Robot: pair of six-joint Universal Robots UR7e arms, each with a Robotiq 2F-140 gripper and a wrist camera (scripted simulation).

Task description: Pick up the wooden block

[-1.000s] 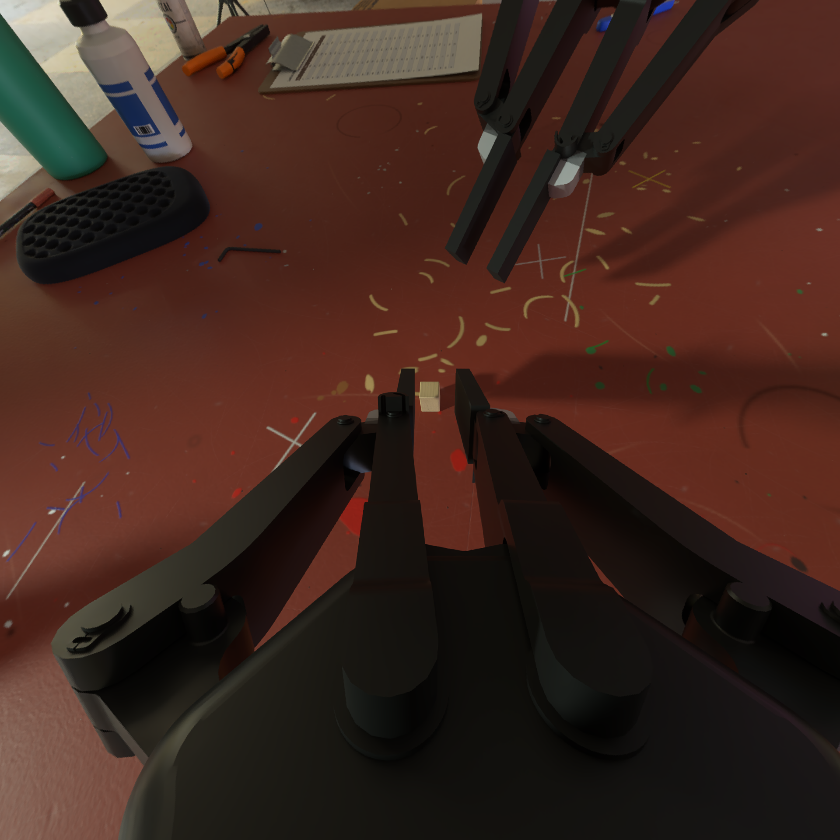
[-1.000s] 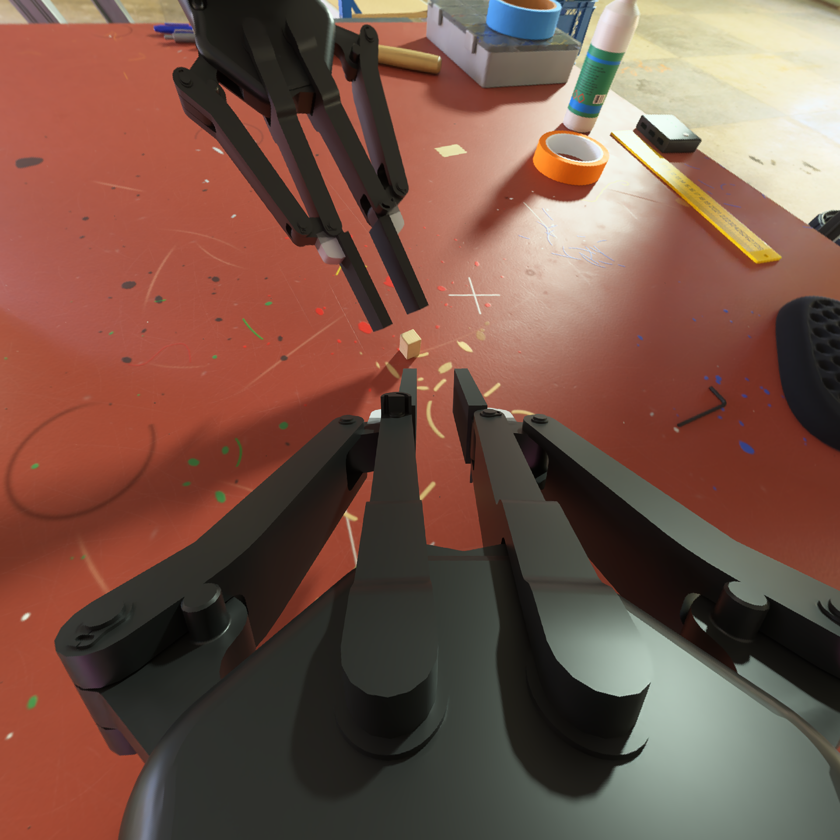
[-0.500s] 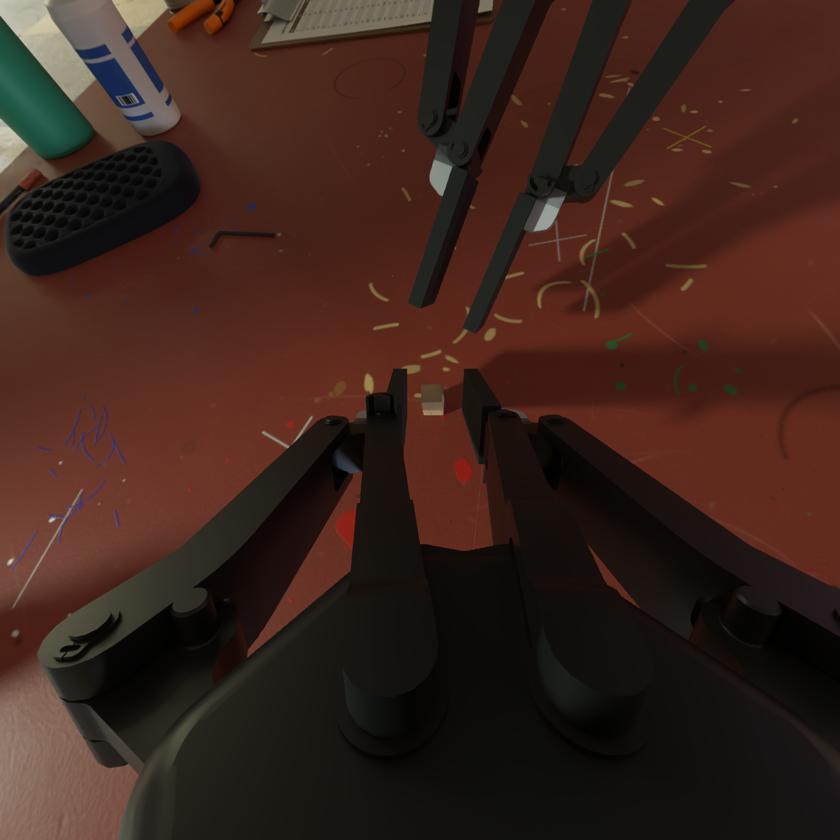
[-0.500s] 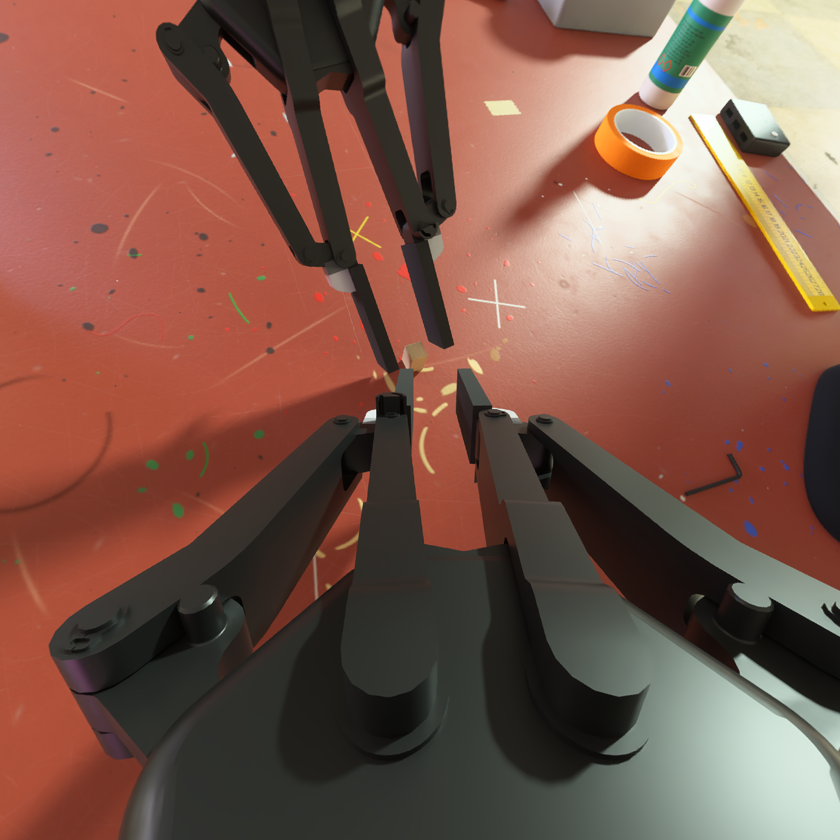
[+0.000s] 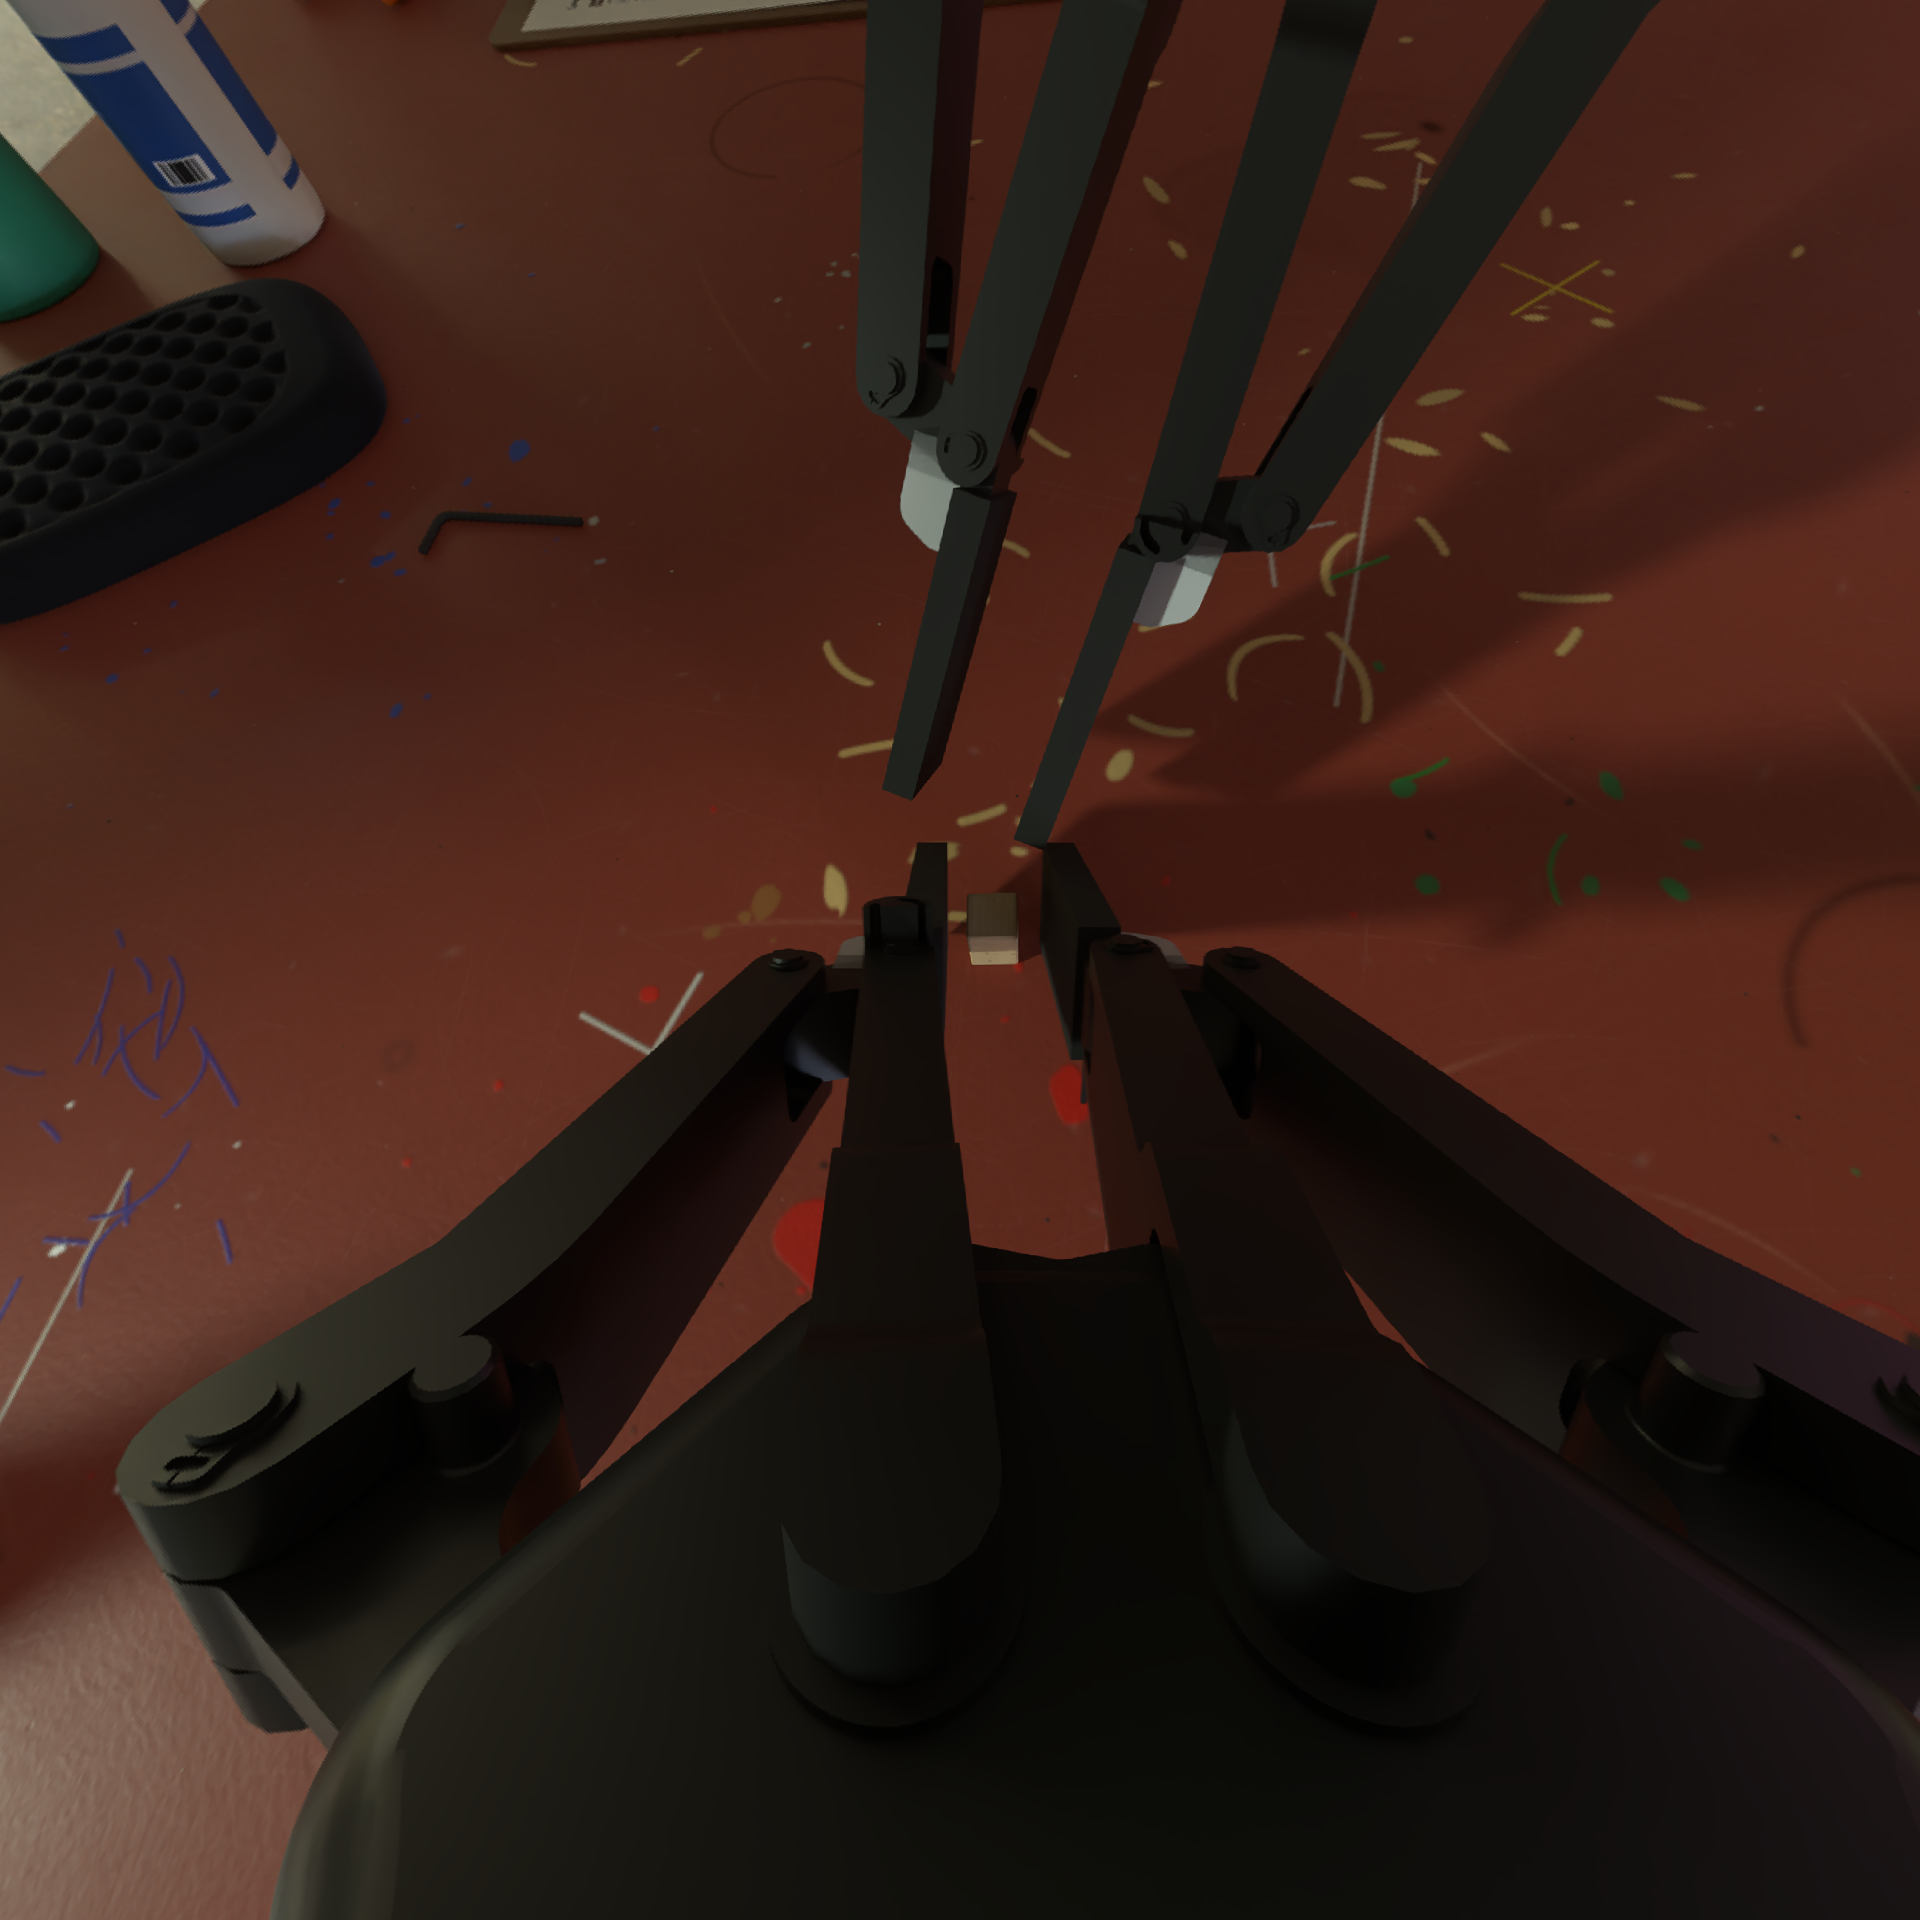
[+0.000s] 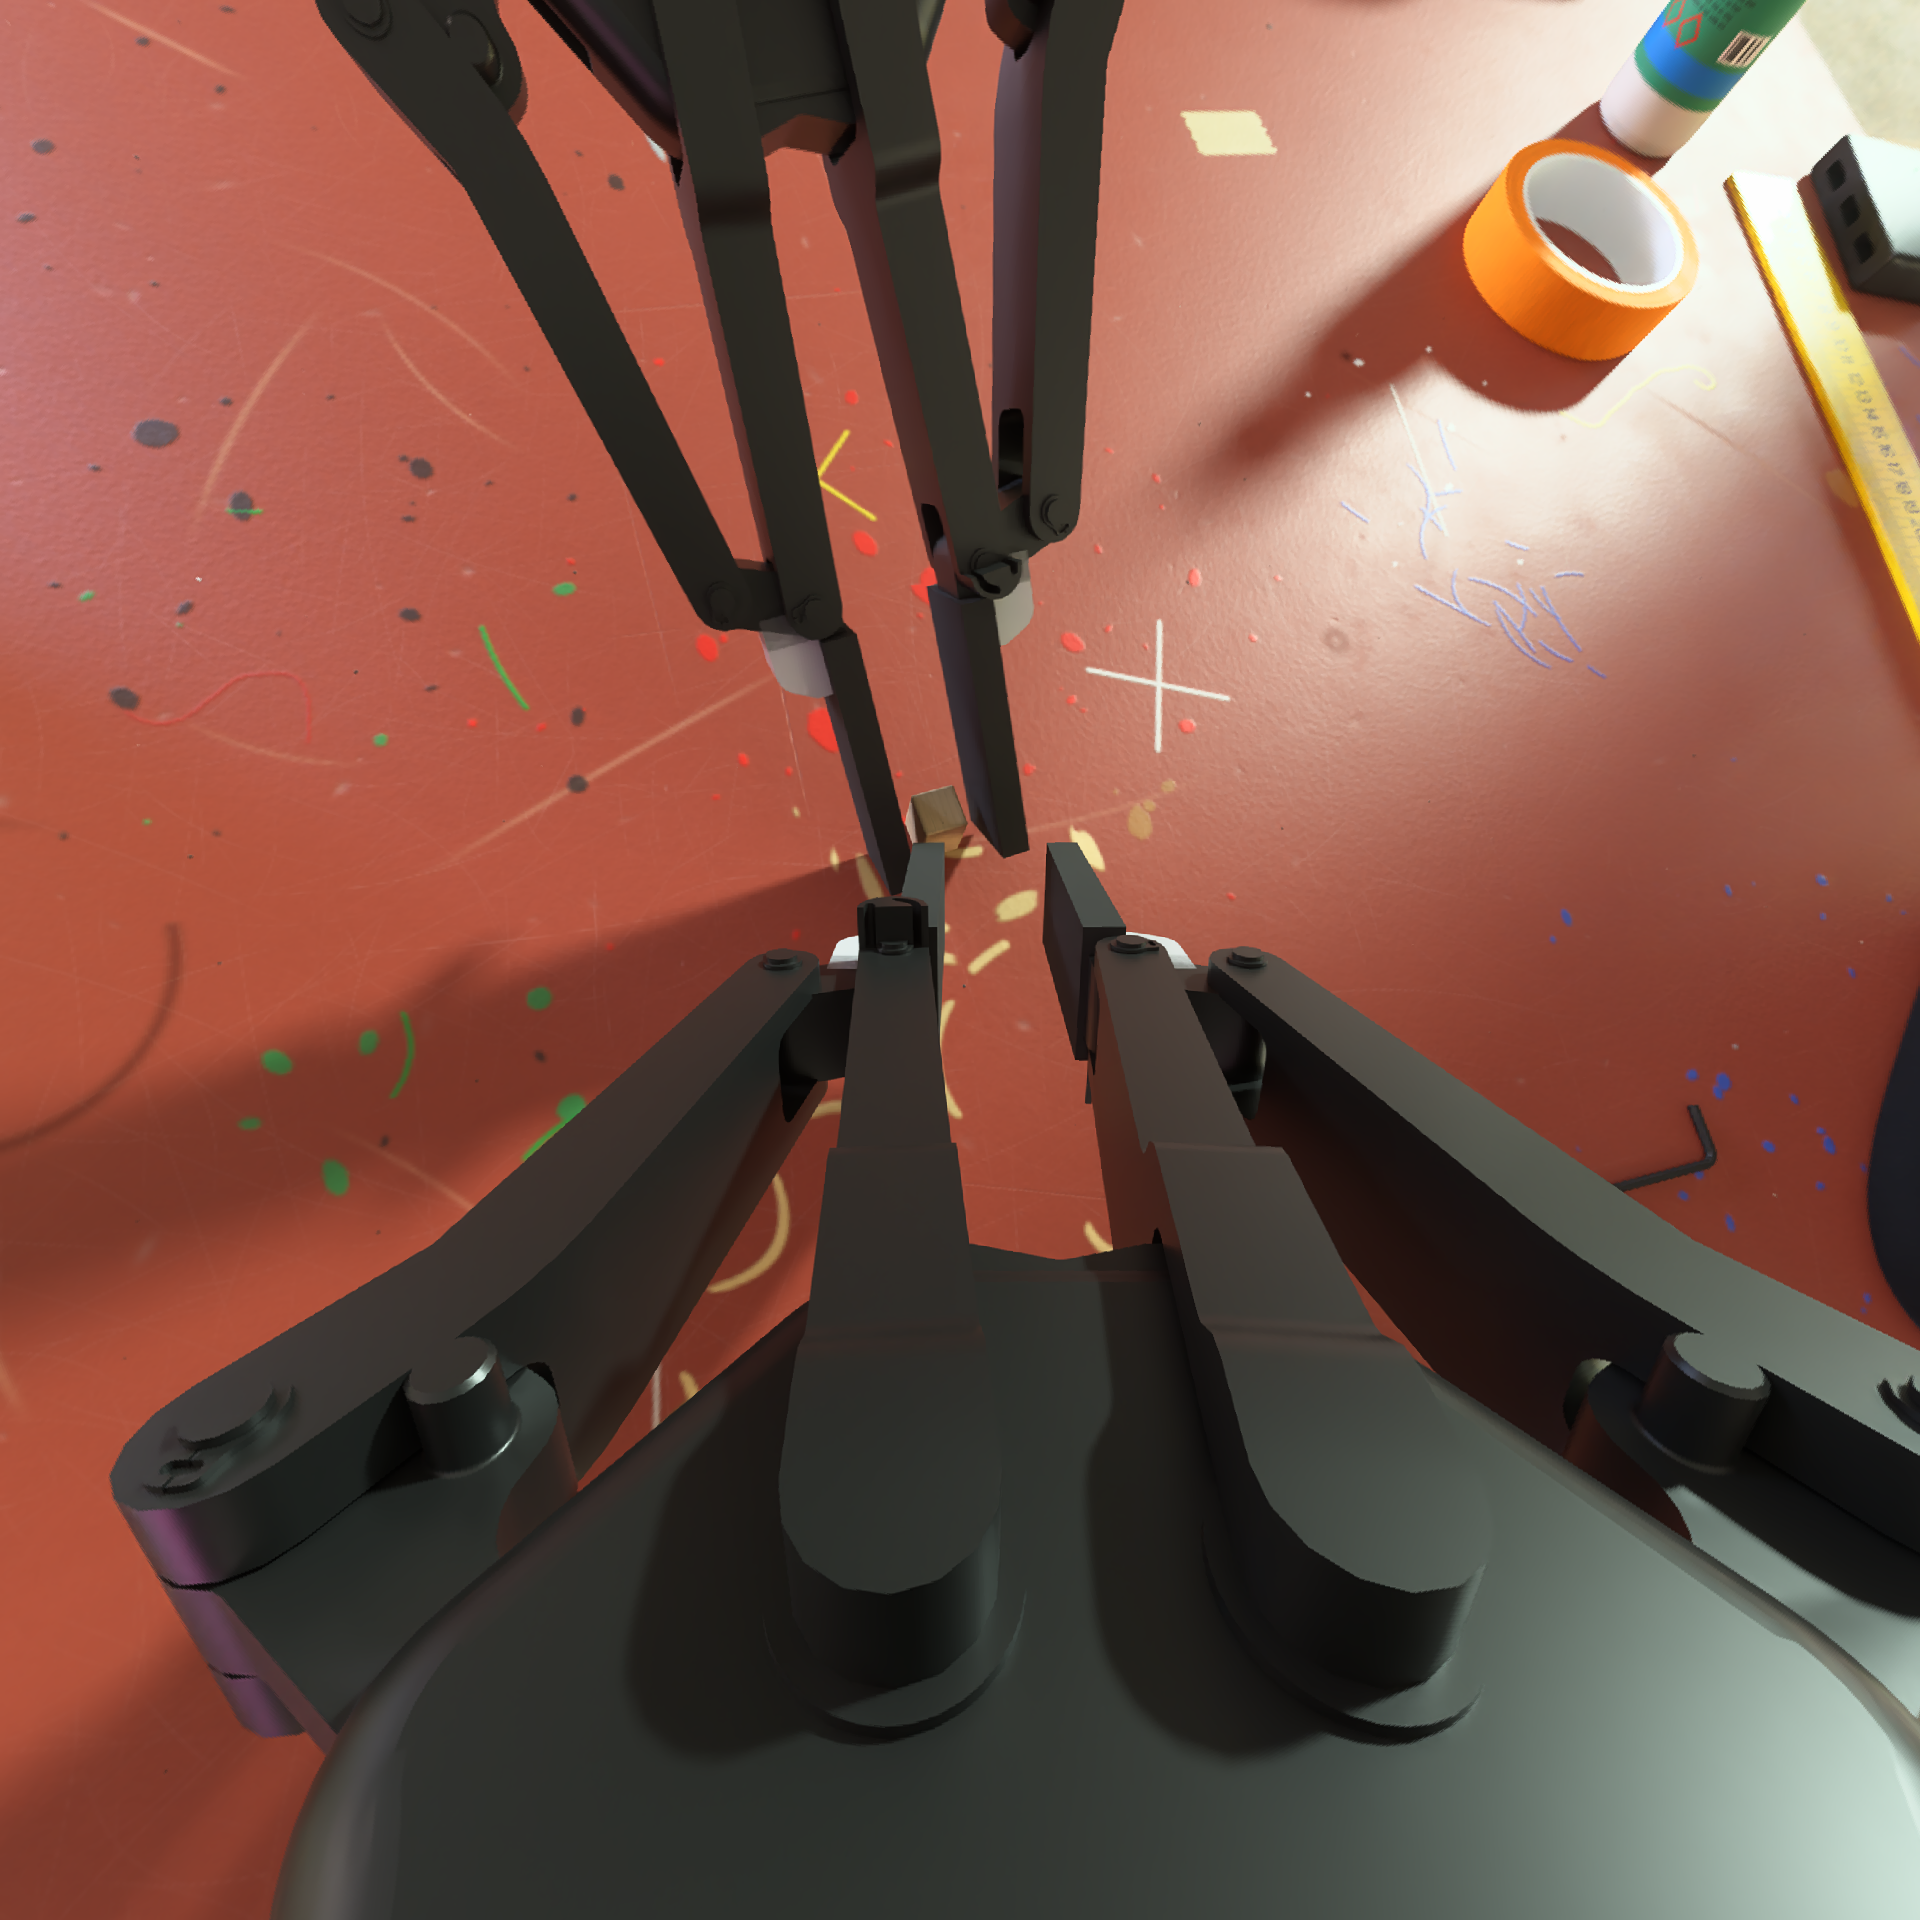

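Left wrist view: left claw (image 5: 995, 883) open astride the wooden block (image 5: 992, 928) on the bench (image 5: 623, 779).
Likely light, rigid; pinch its flat opposite sides. Right claw (image 6: 995, 883) open, empty.

Left gripper (image 5: 995, 883): fingers parted, tips low at the tabletop's middle, nothing clamped. Right gripper (image 6: 995, 883): fingers parted, facing it, tips nearly meeting the left's.

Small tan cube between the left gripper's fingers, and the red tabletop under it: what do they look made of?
The small tan cube looks like bare, matte wood: pale tan faces, one slightly banded, no gloss. The red tabletop seems a hard painted or laminate surface, though which is unclear; it shows fine scratches, paint flecks and a soft sheen.
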